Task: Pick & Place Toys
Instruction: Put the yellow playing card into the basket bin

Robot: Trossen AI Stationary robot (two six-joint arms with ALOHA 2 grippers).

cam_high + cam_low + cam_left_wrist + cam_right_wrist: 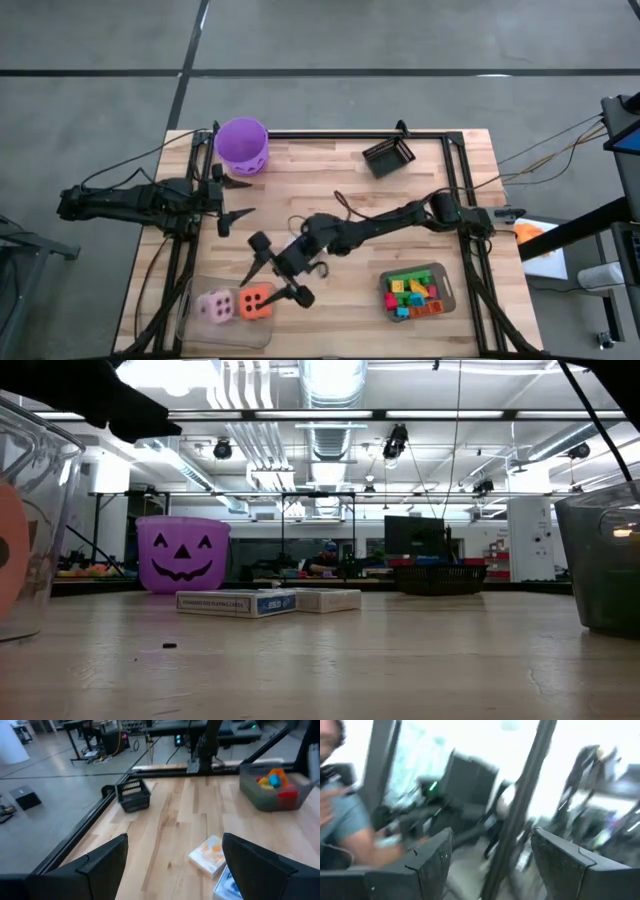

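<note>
A pink die (214,306) and an orange die (256,302) lie in a clear box (196,318) at the near left. Just above that box's right end my right gripper (270,285) hangs open with nothing between its fingers; in its wrist view it (492,835) looks up into the room. Coloured bricks (412,293) fill the grey tray (441,275) at the near right. Two white-blue card packs (237,602) (325,599) lie flat mid-table, in front of my left gripper (175,840). The left gripper (235,203) waits open at the left, near the purple bucket (242,145).
A black wire basket (388,157) stands at the far right of the table. The right arm (380,222) stretches across the table's middle above the card packs. A person (345,820) shows in the room beyond the table. Bare wood lies at the far middle.
</note>
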